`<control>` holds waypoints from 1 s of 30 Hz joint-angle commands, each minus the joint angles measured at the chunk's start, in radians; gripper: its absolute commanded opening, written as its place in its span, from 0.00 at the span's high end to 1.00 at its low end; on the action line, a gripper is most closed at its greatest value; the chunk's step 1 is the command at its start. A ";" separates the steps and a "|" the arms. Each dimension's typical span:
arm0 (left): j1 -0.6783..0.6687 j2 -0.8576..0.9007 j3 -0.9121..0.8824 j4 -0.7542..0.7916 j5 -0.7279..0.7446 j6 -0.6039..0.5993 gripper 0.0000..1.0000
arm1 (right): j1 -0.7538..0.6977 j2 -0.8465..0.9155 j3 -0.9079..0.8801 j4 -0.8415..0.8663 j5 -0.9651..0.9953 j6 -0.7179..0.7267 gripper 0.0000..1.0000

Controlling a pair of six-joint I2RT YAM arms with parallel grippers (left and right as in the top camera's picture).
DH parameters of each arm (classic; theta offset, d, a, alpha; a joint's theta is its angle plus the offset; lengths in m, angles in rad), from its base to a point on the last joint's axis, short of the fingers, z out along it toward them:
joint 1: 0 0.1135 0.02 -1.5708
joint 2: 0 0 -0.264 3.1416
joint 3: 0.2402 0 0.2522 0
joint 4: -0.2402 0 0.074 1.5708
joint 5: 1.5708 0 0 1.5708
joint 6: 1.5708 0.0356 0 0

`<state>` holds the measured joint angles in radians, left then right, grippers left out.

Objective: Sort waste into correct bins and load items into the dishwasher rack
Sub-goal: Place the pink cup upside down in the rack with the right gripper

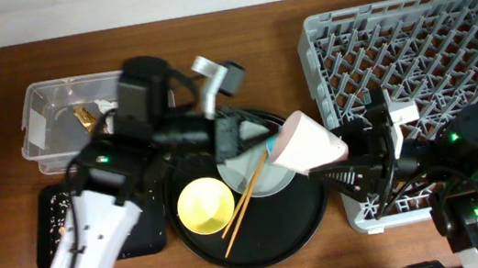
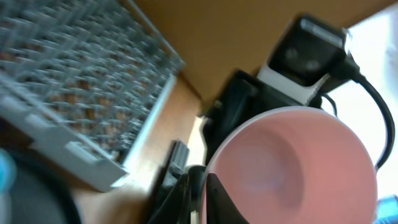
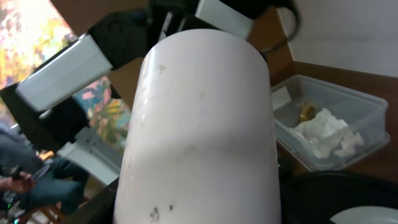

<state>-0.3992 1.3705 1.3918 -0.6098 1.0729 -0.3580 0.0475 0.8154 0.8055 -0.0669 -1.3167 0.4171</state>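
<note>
The pink cup [image 1: 310, 143] hangs on its side above the round black tray's right part. My left gripper [image 1: 256, 139] pinches its rim; the left wrist view shows the cup's inside [image 2: 298, 168] and the fingers [image 2: 200, 196] on the rim. My right gripper [image 1: 340, 162] holds its base; in the right wrist view the cup [image 3: 205, 124] fills the space between the fingers [image 3: 199, 211]. The yellow bowl [image 1: 204, 205], the plate [image 1: 261, 175] and the chopsticks [image 1: 246, 198] lie on the round tray. A bit of the light-blue cup [image 1: 271, 141] shows under my left gripper. The rack [image 1: 420, 36] stands at the right.
The clear box [image 1: 44, 132] at the back left holds the wrapper [image 1: 84, 115] and the napkin [image 3: 323, 137]. The shallow black tray [image 1: 54, 237] in front of it holds crumbs [image 1: 59, 209]. The round black tray [image 1: 262, 237] sits at the centre.
</note>
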 commanded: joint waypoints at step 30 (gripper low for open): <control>0.184 0.015 -0.019 -0.413 -0.705 0.091 0.89 | -0.049 1.084 0.921 -0.806 1.434 -0.361 0.54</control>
<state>-0.1917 1.3838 1.3838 -1.0218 0.3931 -0.2829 0.0013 1.8759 1.7142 -0.8993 0.0898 0.0696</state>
